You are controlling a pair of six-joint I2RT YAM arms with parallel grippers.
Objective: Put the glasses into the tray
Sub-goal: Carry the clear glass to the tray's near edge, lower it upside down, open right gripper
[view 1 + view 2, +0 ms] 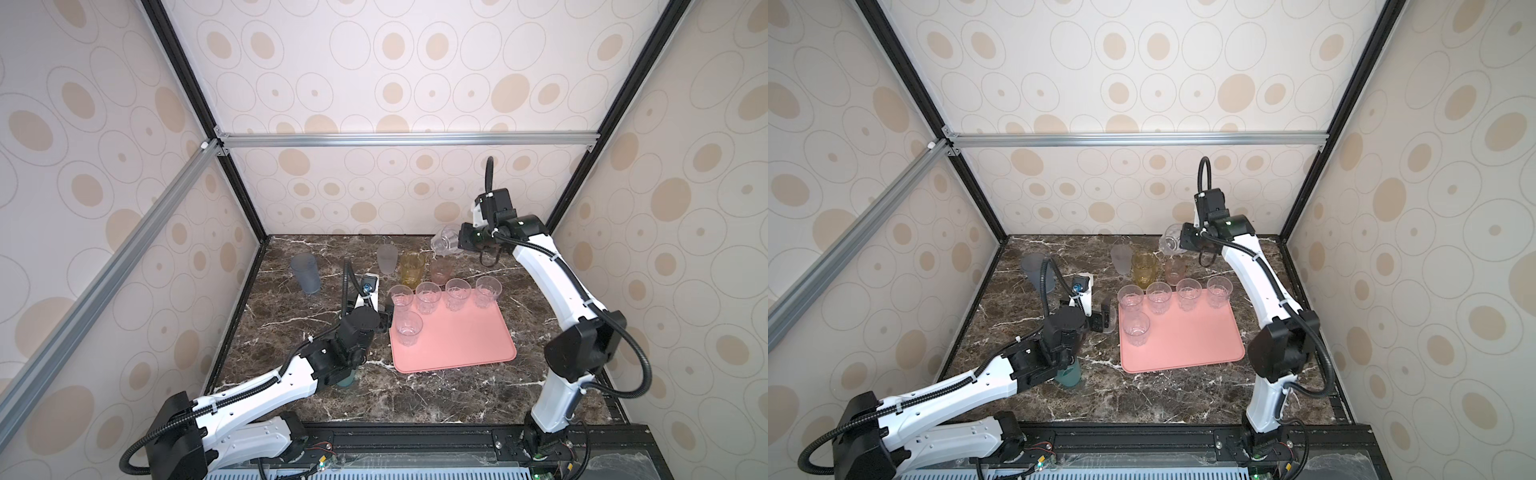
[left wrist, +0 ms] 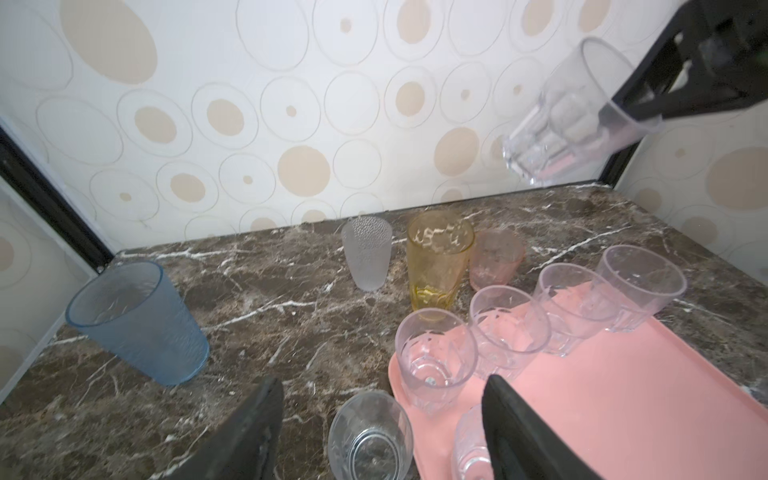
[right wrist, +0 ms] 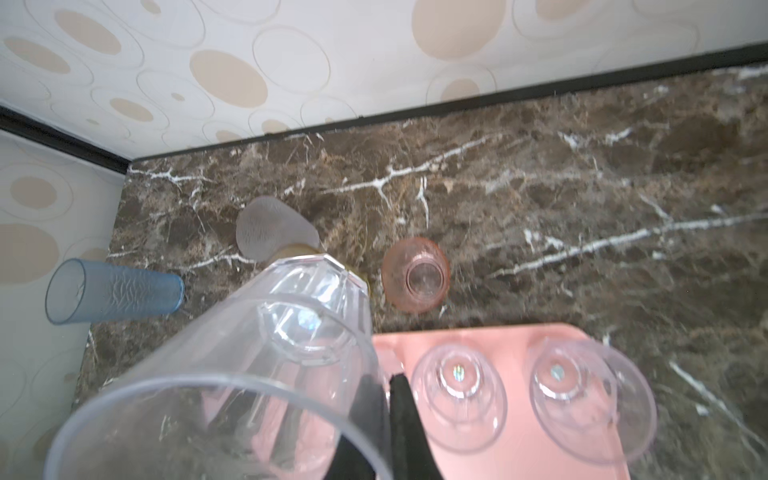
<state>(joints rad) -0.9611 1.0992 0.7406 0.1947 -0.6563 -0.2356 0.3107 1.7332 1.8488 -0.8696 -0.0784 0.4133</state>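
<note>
Five clear glasses (image 1: 428,297) stand on the tray (image 1: 457,345): four in a row along its far edge and one in front. That is likely so the near part is left free for more.

The right tool (image 1: 459,245) is pinching the held glass (image 1: 444,244) by its rim wall. That is why it hangs tilted, high over the far side of the desk (image 1: 299,332), past the tray.

The left tool (image 1: 1104,319) is spread wide, high by the tray's left edge. A loose glass (image 2: 370,436) stands on the desk well below its fingers, so it looks ready to grab it.

Behind the tray, on the desk, stand the blue glass (image 1: 305,274), frosted glass (image 1: 386,258), yellow glass (image 1: 412,268) and pink glass (image 1: 441,270). The teal glass (image 1: 347,379) stands under the left arm (image 1: 266,386).
</note>
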